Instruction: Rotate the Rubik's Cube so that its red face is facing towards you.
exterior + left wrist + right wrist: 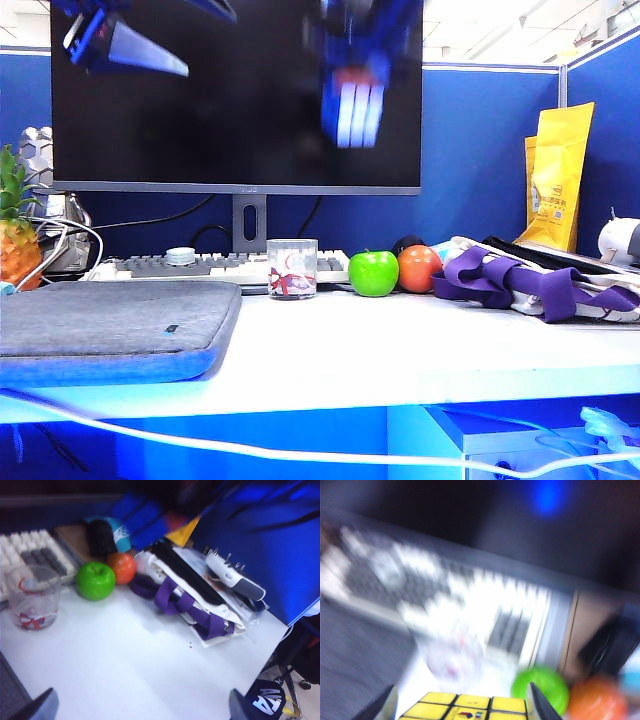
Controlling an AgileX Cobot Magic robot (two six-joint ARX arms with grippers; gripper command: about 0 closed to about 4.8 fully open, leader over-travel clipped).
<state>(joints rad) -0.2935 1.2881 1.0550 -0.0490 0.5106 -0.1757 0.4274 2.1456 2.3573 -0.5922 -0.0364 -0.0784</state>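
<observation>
The right gripper is gripping the Rubik's Cube between its two fingers, a yellow face showing toward the wrist camera, and is carrying it high above the desk in front of the monitor. The left gripper is hanging spread wide and empty, with bare white desk below it and the green apple, the orange fruit and the glass cup well beyond its tips. To do the turn well, the right wrist should probably be rolling slowly with the squeeze kept firm, so the cube is not slipping between the pads. Much is hard to read: the right wrist view is smeared, the exterior view is showing the cube's white face only as three pale strips, and I cannot tell where the red face is pointing.
</observation>
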